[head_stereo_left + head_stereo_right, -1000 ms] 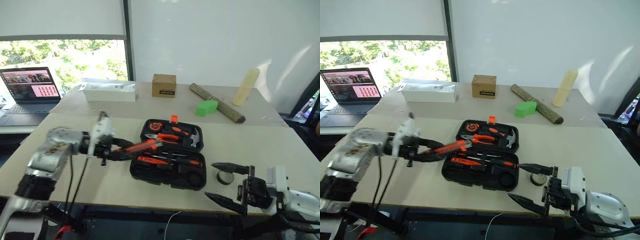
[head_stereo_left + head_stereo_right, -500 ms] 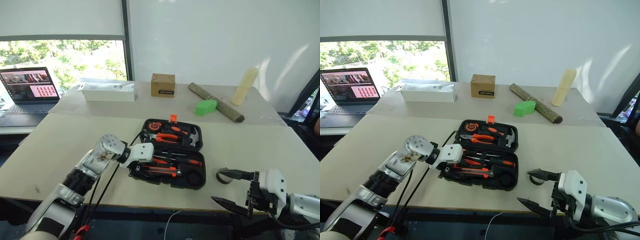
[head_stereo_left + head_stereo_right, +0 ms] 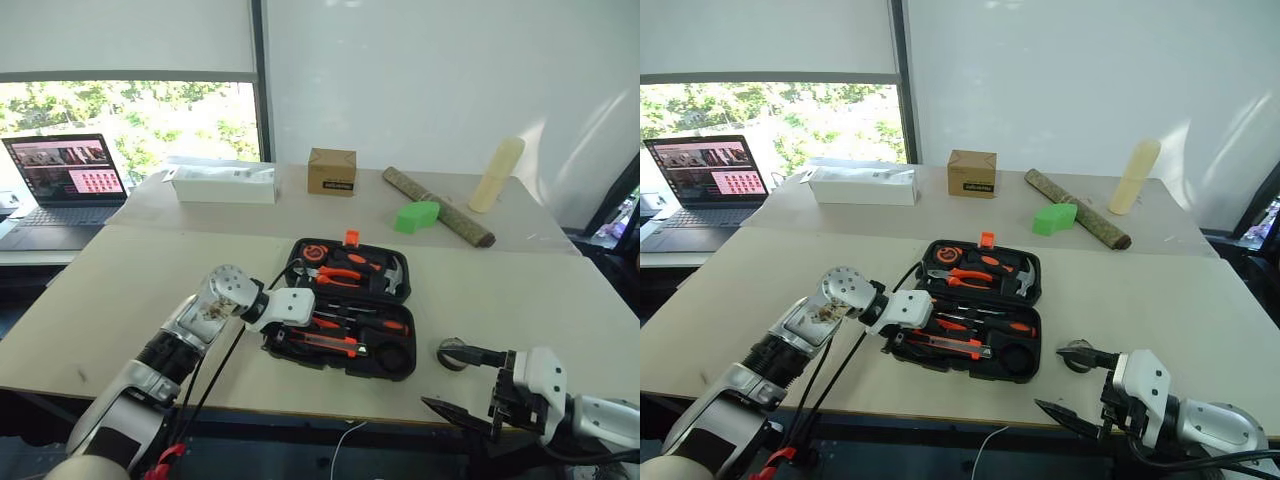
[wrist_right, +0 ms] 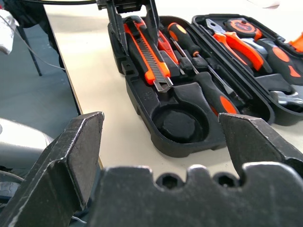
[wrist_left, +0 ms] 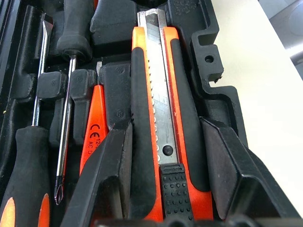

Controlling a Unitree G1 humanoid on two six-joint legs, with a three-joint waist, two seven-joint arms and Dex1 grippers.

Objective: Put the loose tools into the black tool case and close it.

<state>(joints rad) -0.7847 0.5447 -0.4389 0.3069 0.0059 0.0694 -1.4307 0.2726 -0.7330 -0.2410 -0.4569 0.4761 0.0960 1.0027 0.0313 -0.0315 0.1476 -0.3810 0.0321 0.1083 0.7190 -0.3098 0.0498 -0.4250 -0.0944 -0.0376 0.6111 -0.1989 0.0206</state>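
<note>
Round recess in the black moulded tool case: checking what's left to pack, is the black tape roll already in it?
No, the round recess sits empty.

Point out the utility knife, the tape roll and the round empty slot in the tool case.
utility knife [image 5: 158,94]: left wrist view, on its blade.
tape roll [image 3: 452,353]: left eye view, top face.
round empty slot [image 4: 182,124]: right wrist view, its floor.

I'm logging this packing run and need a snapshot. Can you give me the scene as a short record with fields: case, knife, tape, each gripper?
case: black tool case lies open on the table
utility knife: utility knife lies in its slot at the case's near edge
left gripper: left gripper has a finger on each side of the knife, apparently with a gap
tape roll: black tape roll lies on the table, right of the case
round slot: round slot is unfilled
right gripper: right gripper is open, beside the tape roll
</note>
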